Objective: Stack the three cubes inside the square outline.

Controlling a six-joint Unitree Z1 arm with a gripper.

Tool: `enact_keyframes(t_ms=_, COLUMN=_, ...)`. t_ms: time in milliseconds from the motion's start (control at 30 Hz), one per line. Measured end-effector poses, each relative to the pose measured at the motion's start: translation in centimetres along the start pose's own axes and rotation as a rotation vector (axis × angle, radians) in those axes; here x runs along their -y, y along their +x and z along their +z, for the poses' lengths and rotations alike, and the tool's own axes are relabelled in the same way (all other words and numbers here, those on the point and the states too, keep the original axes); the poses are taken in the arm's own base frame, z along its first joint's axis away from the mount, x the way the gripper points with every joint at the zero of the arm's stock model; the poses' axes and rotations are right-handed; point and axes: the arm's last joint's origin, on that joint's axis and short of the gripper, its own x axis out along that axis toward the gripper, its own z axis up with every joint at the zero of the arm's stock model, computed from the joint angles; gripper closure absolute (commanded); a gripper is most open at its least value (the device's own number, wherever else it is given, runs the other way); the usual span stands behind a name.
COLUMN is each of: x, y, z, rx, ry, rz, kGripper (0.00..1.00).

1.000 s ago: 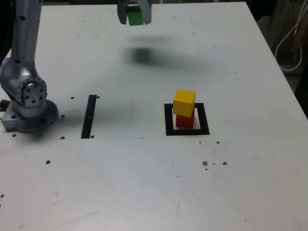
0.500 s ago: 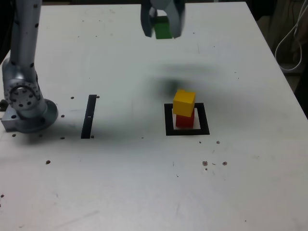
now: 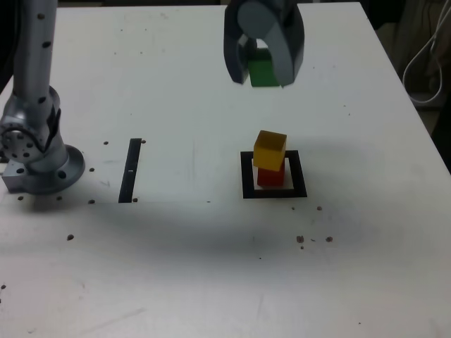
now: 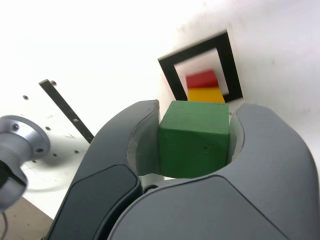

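We are carrying the green cube point(image 3: 265, 72) in the gripper point(image 3: 263, 62), high above the white bench point(image 3: 176, 84) and roughly over the square outline point(image 3: 274, 174), where the yellow cube point(image 3: 270, 150) is already sitting on the red cube point(image 3: 270, 176). The main risk, as we judge it, is in the stack itself: the yellow cube is sitting turned and slightly off-centre on the red one, so if we are lowering the green cube off to one side, or pressing down too hard, the whole stack could tip or slide out of the outline. Releasing from too high could also make the green cube bounce off. In the wrist view the green cube point(image 4: 194, 138) is lined up just in front of the yellow and red cubes, so alignment looks close but not settled. The gripper is narrowly set, its two jaws clamping the green cube on opposite faces and touching nothing else.
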Motion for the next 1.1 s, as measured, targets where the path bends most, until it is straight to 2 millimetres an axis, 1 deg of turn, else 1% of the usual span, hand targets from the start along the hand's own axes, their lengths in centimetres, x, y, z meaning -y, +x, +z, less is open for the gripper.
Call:
enact_keyframes(t_ms=100, x=1.4, y=0.2, z=0.7, rx=-0.004, ry=0.02, rz=0.001, kGripper=1.0)
enact_keyframes(t_ms=167, x=1.8, y=0.6, z=1.0, rx=-0.016, ry=0.023, rz=-0.001, kGripper=1.0)
enact_keyframes(t_ms=467, x=2.6, y=3.4, z=1.9, rx=-0.089, ry=0.031, rz=-0.008, kGripper=1.0)
enact_keyframes(t_ms=667, x=4.0, y=3.5, z=2.5, rx=-0.09, ry=0.044, rz=0.02, kGripper=1.0)
enact_keyframes(t_ms=833, x=5.2, y=4.1, z=3.2, rx=-0.104, ry=0.053, rz=0.052, kGripper=1.0)
enact_keyframes(t_ms=967, x=5.5, y=5.0, z=3.3, rx=-0.123, ry=0.054, rz=0.062, kGripper=1.0)
enact_keyframes(t_ms=1100, x=5.4, y=5.5, z=3.3, rx=-0.127, ry=0.055, rz=0.082, kGripper=1.0)
